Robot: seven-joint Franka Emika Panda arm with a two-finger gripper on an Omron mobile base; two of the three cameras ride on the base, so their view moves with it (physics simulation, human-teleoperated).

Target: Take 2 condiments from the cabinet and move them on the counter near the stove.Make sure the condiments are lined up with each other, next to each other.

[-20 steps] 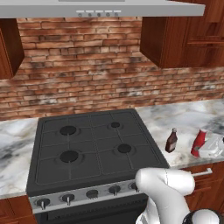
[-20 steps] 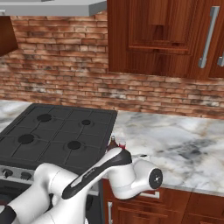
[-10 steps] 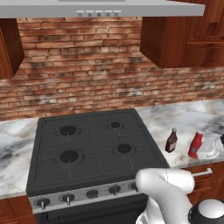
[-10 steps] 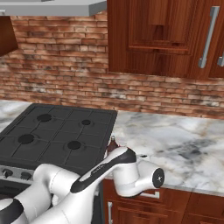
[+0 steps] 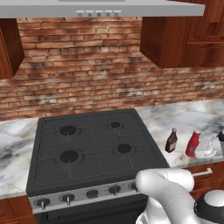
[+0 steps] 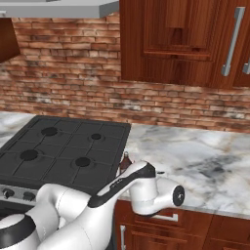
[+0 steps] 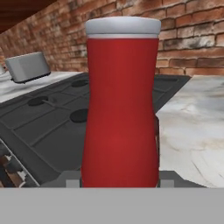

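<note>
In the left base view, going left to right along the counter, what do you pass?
Stove → dark maroon bottle → red bottle → gripper, shut on the red bottle.

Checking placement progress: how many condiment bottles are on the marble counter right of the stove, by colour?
Dark maroon glass bottle with dark cap: 1
Slim red bottle with white cap, in the gripper: 1
Total: 2

Stove (image 5: 94, 148) at frame centre, between counter (image 5: 183, 120) sections. At centre right, two bottles side by side: glass bottle (image 5: 171, 141) left, slim bottle (image 5: 192, 144) right.
</note>
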